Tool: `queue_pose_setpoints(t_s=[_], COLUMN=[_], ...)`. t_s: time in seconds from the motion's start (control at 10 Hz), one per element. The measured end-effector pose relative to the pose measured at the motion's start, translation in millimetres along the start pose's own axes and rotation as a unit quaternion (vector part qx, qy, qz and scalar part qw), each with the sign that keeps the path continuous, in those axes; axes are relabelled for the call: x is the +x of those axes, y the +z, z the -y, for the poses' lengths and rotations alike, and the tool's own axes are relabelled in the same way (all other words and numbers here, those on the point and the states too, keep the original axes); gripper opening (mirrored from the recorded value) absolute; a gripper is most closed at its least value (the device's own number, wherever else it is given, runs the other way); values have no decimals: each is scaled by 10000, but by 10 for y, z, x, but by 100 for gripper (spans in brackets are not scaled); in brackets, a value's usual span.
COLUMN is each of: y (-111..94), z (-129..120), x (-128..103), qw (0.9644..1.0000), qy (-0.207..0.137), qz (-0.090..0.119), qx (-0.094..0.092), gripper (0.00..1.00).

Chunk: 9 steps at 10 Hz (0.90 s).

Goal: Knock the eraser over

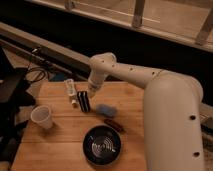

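Note:
The eraser [83, 101], a small black block with a pale stripe, stands on end, tipping left, on the wooden table [55, 145] beside the white tube [70, 91]. My gripper [92, 91] hangs at the end of the white arm just right of the eraser's top, close to it. The soft light-blue pad [105, 109] lies to the right of the eraser, below the gripper.
A white paper cup [42, 117] stands at the table's left. A black round bowl [102, 145] sits near the front. A small dark red object [112, 124] lies between pad and bowl. Cables [35, 70] hang off the table's back left.

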Motion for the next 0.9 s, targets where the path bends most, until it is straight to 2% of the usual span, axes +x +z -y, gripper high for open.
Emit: queue_pose_setpoints(t_s=[0.9], y=[56], z=[-98], x=[-181], qw=[9998], qy=[-114], qz=[-166], qx=[-91], gripper=[0])
